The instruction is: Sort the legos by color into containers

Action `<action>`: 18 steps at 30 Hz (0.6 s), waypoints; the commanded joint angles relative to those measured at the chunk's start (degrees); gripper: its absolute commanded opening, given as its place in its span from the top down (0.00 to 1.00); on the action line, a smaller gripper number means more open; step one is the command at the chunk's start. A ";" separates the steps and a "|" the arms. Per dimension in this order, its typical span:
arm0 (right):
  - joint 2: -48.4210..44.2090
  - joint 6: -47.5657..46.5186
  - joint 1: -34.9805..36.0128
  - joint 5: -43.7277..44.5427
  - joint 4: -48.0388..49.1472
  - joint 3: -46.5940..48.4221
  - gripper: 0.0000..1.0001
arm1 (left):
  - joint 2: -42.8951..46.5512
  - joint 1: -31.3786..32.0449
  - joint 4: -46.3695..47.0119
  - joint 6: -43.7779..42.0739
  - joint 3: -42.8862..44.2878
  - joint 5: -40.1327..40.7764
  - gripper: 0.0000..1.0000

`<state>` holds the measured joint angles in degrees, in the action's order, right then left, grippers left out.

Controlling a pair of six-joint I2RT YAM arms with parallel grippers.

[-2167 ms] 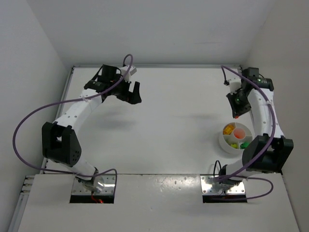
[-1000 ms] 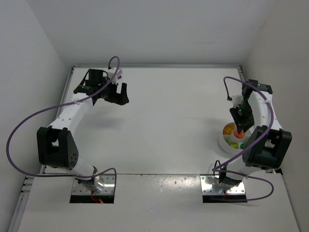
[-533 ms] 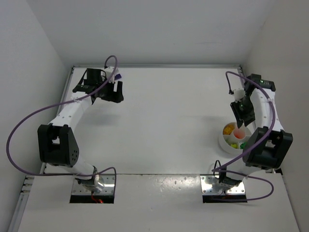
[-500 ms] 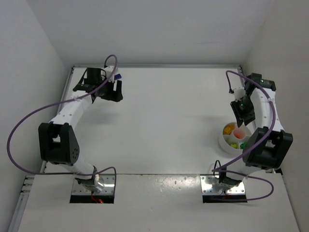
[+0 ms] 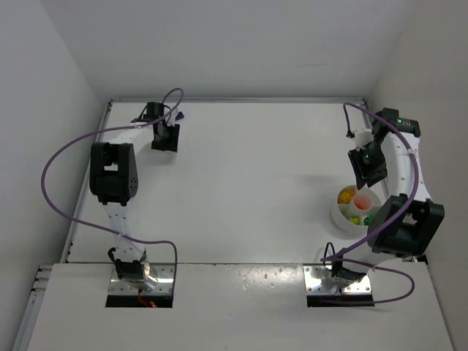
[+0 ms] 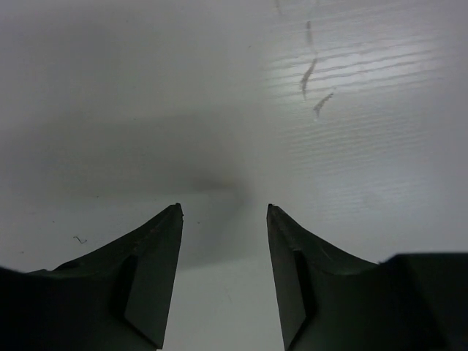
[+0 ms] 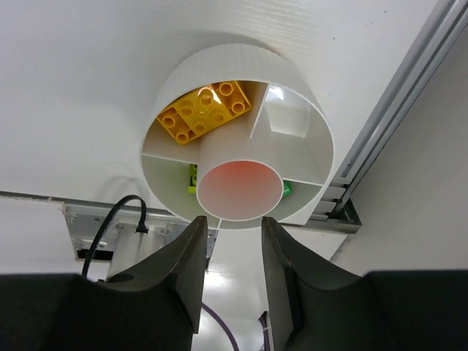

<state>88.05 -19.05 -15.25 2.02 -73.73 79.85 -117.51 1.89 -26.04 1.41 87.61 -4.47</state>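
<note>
Right fingers [image 7: 191, 256]: parted by a narrow gap, nothing between them. They hang above the bench [image 5: 256, 183], tips aimed at the dish [image 7: 219, 62], clear of it. Left fingers [image 6: 157, 270]: parted wider, empty, over bare scuffed bench near the far left corner, well apart from the dish.

Dish sits by the bench's right edge. Central cup [image 7: 240, 186] shows red-orange. One outer compartment holds yellow bricks [image 7: 205, 110], flat, studs up. A yellow-green brick [image 7: 191, 178] lies in the compartment beside it, and a green brick [image 7: 285, 189] in another, across the cup.

Against half a second ago: left arm [image 5: 110, 172] has folded, its elbow swung toward the far side, and the left fingers have shifted slightly toward the corner. Right fingers are a little farther from the dish. Dish and contents unmoved.

Hard to read: the cup hides most of the yellow-green and green bricks, so only slivers show. Whether the red-orange is a brick cannot be told. From the top view the bricks are colour specks only.
</note>
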 commanded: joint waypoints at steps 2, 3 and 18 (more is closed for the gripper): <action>-1.65 0.77 -0.31 -1.76 -0.53 2.85 0.64 | -2.36 1.00 2.92 4.73 3.43 6.48 0.41; -1.65 0.77 -0.31 -2.37 -0.53 3.37 0.64 | -2.89 1.62 2.93 4.74 4.31 7.36 0.39; -1.13 1.29 -0.31 -2.37 -0.53 3.38 0.64 | -22.31 2.15 2.75 9.13 26.80 8.59 0.34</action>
<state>88.01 -18.26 -15.25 0.71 -74.04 81.25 -136.68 3.79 -22.92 8.60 110.26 3.09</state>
